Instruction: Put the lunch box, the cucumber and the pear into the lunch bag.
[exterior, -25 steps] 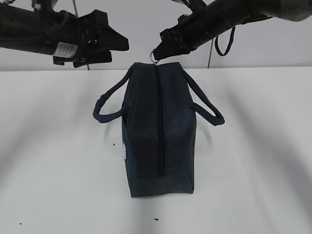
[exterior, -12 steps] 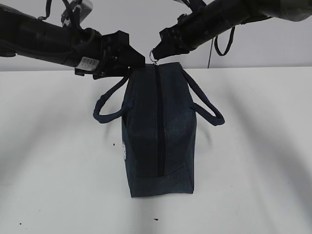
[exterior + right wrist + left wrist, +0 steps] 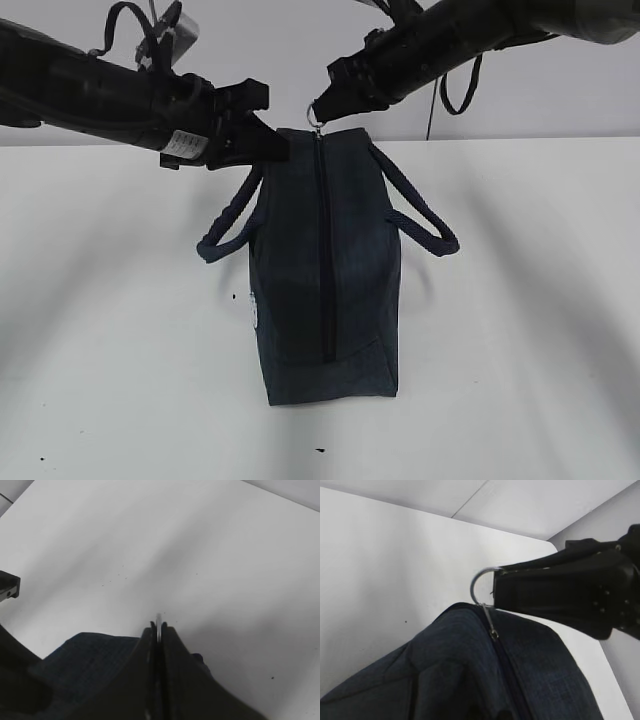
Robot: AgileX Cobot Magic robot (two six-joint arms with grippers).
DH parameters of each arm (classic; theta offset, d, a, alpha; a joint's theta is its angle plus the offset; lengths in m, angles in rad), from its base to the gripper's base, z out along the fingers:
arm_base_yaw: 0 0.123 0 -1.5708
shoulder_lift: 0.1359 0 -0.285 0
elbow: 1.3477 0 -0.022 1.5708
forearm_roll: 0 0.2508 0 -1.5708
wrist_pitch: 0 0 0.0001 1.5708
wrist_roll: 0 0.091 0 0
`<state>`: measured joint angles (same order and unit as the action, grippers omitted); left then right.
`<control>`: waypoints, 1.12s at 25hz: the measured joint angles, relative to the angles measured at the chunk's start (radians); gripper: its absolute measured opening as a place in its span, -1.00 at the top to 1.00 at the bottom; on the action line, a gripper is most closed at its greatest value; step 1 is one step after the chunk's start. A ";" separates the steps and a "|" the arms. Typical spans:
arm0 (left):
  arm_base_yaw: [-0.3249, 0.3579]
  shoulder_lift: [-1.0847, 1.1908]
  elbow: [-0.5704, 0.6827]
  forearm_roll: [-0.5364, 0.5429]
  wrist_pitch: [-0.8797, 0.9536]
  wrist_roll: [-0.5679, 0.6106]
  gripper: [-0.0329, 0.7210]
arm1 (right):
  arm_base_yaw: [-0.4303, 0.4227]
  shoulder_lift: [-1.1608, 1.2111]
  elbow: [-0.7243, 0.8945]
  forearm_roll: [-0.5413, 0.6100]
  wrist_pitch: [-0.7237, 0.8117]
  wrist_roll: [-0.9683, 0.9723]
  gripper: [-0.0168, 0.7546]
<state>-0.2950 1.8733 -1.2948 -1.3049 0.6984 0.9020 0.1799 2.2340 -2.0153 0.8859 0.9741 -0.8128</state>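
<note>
The navy lunch bag (image 3: 325,280) stands on the white table, end-on to the exterior view, its top zipper (image 3: 324,250) closed. My right gripper (image 3: 325,100) is shut on the silver ring pull (image 3: 316,115) at the bag's far top end; the ring also shows in the left wrist view (image 3: 479,582) and edge-on in the right wrist view (image 3: 158,620). My left gripper (image 3: 265,125) is open, its fingers spread against the bag's far left top corner above the left handle (image 3: 232,225). The lunch box, cucumber and pear are out of view.
The right handle (image 3: 420,215) loops out to the bag's right. The white table (image 3: 120,350) stretches around the bag, with a few dark specks near its front edge. A pale wall stands behind the table.
My left arm has swung right and down from the upper left until its fingers reach the bag's far left top corner. The left handle has shifted slightly. The right gripper has stayed put.
</note>
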 joint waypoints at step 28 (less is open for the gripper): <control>0.004 0.018 -0.123 0.074 0.265 -0.003 0.90 | -0.063 0.055 -0.020 0.118 0.075 -0.008 0.94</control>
<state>-0.2907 1.8915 -1.4176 -1.2308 0.9629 0.8989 0.1167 2.2886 -2.0357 1.0035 1.0494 -0.8206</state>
